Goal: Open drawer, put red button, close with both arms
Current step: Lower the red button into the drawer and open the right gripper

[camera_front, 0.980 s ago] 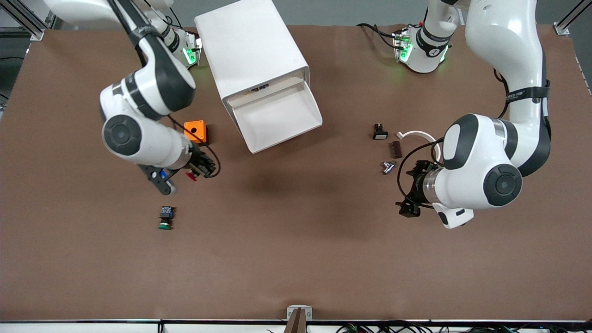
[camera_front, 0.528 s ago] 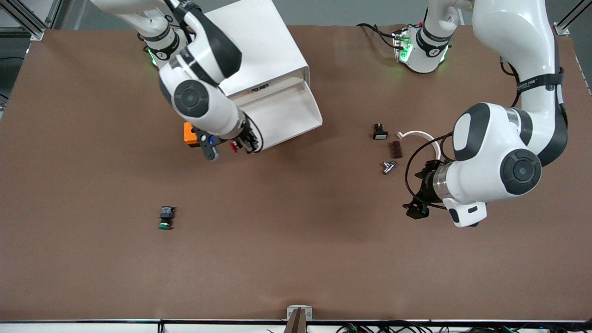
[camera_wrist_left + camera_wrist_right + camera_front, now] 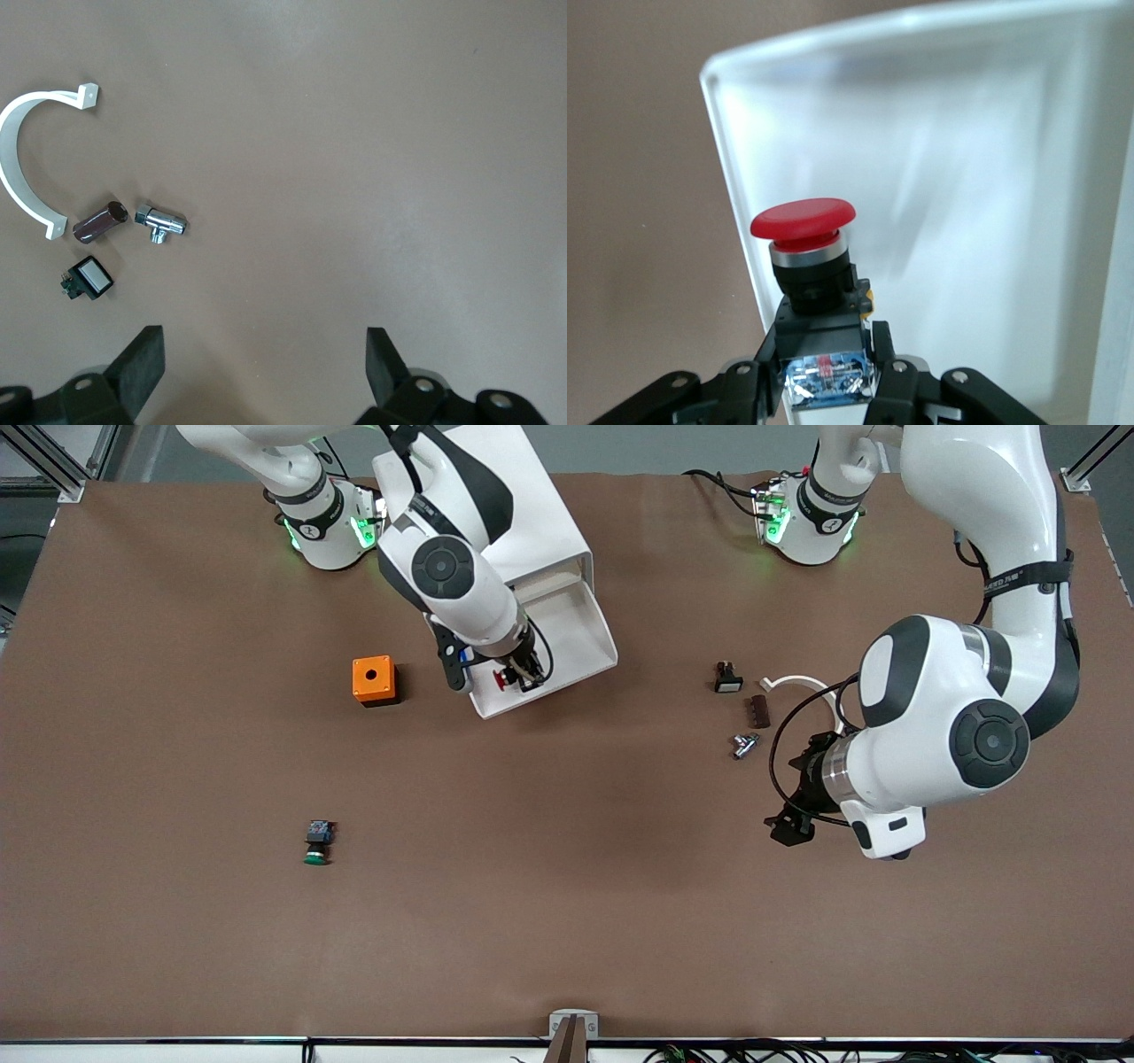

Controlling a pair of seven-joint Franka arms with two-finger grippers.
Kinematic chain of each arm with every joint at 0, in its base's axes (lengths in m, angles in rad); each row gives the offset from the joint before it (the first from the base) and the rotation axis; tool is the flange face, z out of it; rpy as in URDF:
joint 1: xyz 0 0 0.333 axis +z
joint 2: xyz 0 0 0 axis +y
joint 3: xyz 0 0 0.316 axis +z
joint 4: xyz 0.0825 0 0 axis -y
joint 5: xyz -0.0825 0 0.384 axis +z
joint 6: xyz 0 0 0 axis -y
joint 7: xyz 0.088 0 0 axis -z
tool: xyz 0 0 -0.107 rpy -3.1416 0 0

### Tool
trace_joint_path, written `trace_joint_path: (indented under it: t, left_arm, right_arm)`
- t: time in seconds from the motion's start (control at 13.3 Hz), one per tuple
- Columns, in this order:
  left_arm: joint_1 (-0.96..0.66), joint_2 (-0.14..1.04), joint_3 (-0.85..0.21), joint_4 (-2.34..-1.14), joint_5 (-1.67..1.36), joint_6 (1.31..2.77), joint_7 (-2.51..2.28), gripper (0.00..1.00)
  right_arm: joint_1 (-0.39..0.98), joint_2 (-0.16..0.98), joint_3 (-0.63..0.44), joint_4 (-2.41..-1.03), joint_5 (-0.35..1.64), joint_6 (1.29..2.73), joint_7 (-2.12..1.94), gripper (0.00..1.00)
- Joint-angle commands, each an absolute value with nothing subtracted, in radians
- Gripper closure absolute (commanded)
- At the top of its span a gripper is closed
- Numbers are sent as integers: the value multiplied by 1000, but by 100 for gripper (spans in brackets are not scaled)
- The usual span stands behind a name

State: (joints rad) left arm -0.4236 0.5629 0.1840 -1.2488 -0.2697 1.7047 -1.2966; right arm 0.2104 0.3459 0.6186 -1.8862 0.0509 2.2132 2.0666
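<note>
So the desk [image 3: 177, 957] is this big brown surface with the white cabinet [image 3: 496, 522] sitting at the edge where the arm bases are, closer to the right arm's base, and its drawer [image 3: 576, 633] is pulled out toward the front camera with the tray wide open. Right arm [image 3: 443, 567] reaches down over the cabinet and its right gripper [image 3: 518, 676] is clamped tight on the red button [image 3: 501, 680], gripping the black-and-blue body with the red cap sticking out past the fingertips; it's hanging over the front corner of the open drawer, just inside the rim, and you get a nice look at that in the right wrist view [image 3: 804, 221]. Left arm [image 3: 939, 726] is parked over the desk toward its own end, and the left gripper [image 3: 791, 824] has its fingers spread wide with nothing in them, hovering over bare desk. Just beside it there's a little cluster of bits: a curved white plastic clip [image 3: 802, 684], a small black switch with a white face [image 3: 727, 679], a brown hex piece [image 3: 758, 710] and a shiny metal fitting [image 3: 743, 744]. Orange box [image 3: 373, 679] with a hole on top sits beside the drawer toward the right arm's end, and the green button [image 3: 317, 843] lies nearer the front camera than that, well apart from everything else
</note>
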Motion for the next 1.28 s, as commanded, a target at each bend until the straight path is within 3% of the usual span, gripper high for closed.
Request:
trace_joint_path:
  t: [0.0, 0.15, 0.23, 0.53, 0.75, 0.9, 1.06, 1.21]
  left_arm:
    - [-428, 549, 183, -1267, -249, 1718, -1281, 0]
    - [-428, 551, 181, -1267, -249, 1736, -1276, 0]
    - [-428, 555, 181, -1267, -249, 1746, -1246, 0]
    - [-433, 595, 173, -1269, -255, 1775, -1160, 0]
    - [-466, 652, 120, -1269, -250, 1848, -1085, 0]
    - [-515, 679, 115, -1269, -250, 1888, -1011, 0]
    - [-579, 689, 115, -1269, -252, 1896, -997, 0]
    - [-655, 692, 115, -1296, -244, 1896, -991, 0]
  right_arm:
    - [236, 314, 621, -1924, 3, 2258, 2156, 64]
    - [258, 331, 621, -1924, -63, 2264, 2209, 32]
    - [267, 334, 623, -1919, -86, 2264, 2213, 5]
    - [184, 333, 621, -1837, -109, 2215, 2133, 1]
    - [97, 333, 615, -1662, -97, 1980, 1891, 1]
    - [55, 328, 601, -1608, -94, 1901, 1704, 0]
    - [46, 321, 536, -1544, -45, 1798, 1517, 0]
    - [52, 314, 403, -1450, 70, 1674, 1267, 0]
